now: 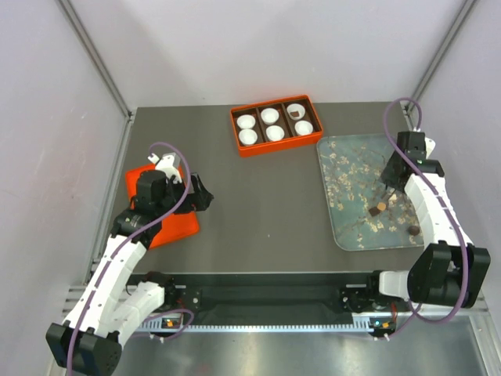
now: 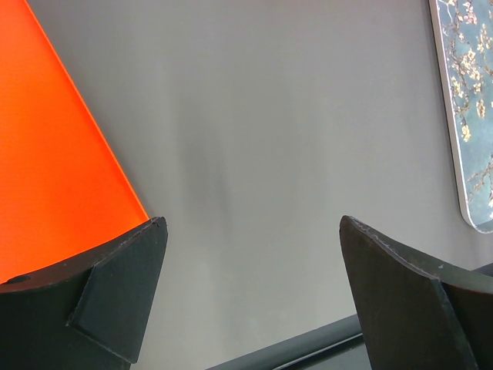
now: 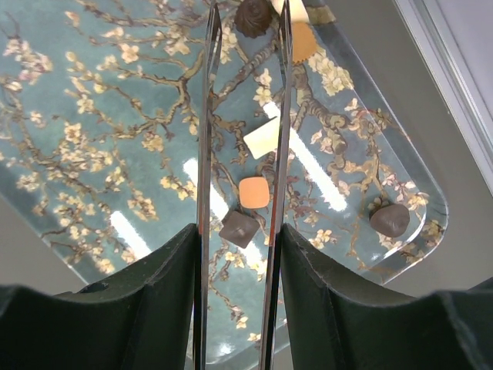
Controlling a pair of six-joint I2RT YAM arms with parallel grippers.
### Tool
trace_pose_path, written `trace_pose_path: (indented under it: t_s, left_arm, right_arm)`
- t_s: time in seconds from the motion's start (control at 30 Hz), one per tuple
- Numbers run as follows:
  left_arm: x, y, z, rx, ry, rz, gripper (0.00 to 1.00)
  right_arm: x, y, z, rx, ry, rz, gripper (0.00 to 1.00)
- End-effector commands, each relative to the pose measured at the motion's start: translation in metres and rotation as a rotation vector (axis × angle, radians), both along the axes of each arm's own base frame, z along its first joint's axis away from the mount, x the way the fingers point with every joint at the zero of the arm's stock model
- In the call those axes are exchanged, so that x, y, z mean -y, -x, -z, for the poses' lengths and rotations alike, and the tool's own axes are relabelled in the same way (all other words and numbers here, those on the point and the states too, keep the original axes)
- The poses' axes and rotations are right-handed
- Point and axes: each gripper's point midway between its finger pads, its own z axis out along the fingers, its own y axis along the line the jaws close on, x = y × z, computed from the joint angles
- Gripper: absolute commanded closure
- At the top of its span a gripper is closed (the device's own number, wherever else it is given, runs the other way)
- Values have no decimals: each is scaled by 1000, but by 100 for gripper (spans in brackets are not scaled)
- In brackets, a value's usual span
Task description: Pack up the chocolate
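Observation:
On the grey-blue blossom tray (image 1: 352,176) (image 3: 92,116) lie a tan chocolate (image 1: 381,207) (image 3: 254,193), a dark square one (image 1: 374,212) (image 3: 239,228) and a dark lump (image 1: 412,230) (image 3: 389,220). My right gripper (image 1: 389,186) (image 3: 239,231) hangs over them, shut on metal tongs (image 3: 204,116). Another dark chocolate (image 3: 253,17) shows between the tong tips; whether it is pinched I cannot tell. A further chocolate (image 1: 295,114) sits in a white cup of the orange box (image 1: 235,129). My left gripper (image 1: 205,193) (image 2: 254,223) is open and empty over bare table.
A flat orange lid (image 1: 160,207) (image 2: 54,154) lies under the left arm. Several white paper cups (image 1: 261,125) fill the box at the back. A tan fluted piece (image 3: 303,42) lies beside the tong tips. The tray's edge (image 2: 470,116) shows at the left wrist view's right.

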Motion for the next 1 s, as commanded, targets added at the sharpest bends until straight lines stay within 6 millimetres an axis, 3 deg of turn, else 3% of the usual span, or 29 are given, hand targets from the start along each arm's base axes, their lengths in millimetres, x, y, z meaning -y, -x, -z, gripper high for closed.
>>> trace_pose_path:
  t_s: [0.0, 0.23, 0.47, 0.67, 0.97]
  left_arm:
    - [3, -2, -7, 43, 5, 15, 2]
    - [4, -2, -7, 40, 4, 20, 2]
    - [5, -1, -9, 46, 7, 26, 2]
    - [6, 0, -10, 50, 4, 31, 2]
    - [6, 0, -11, 54, 0, 29, 2]
  right_arm:
    - [8, -9, 4, 13, 0, 25, 56]
    - [23, -5, -1, 10, 56, 60, 56]
    - [30, 9, 10, -31, 76, 76, 55]
    - [26, 5, 17, -1, -11, 76, 55]
    - [34, 9, 28, -27, 12, 93, 55]
